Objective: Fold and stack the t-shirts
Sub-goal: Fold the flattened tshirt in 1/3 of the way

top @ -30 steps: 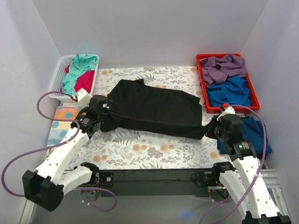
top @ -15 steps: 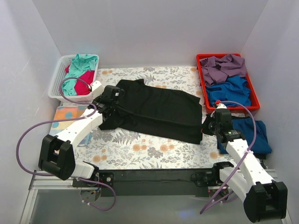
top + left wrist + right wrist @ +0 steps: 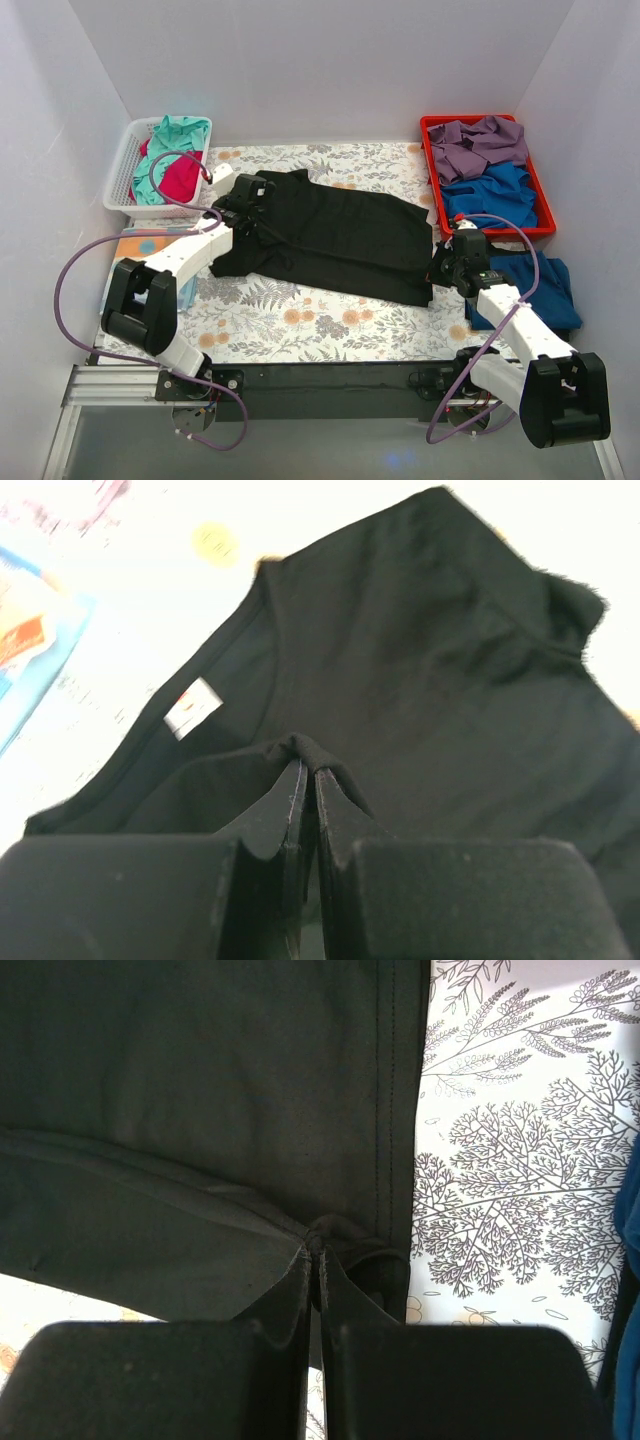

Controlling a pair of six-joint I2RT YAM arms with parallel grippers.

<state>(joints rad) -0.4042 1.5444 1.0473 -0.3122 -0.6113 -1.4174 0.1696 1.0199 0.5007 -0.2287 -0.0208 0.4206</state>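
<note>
The large black t-shirt lies across the middle of the floral sheet, its near edge lifted and carried over itself. My left gripper is shut on a pinch of its left edge, near the pale neck label. My right gripper is shut on the hem corner at the right end. A dark blue t-shirt lies under my right arm. Teal and magenta t-shirts lie in the white basket.
A white basket stands at the back left. A red tray at the back right holds purple and blue cloths. A pale cloth with orange and blue dots lies at the left, under my left arm.
The left gripper has moved away from the near edge toward the back, carrying the black t-shirt's near edge over the rest of it. The arms are stretched further out.
</note>
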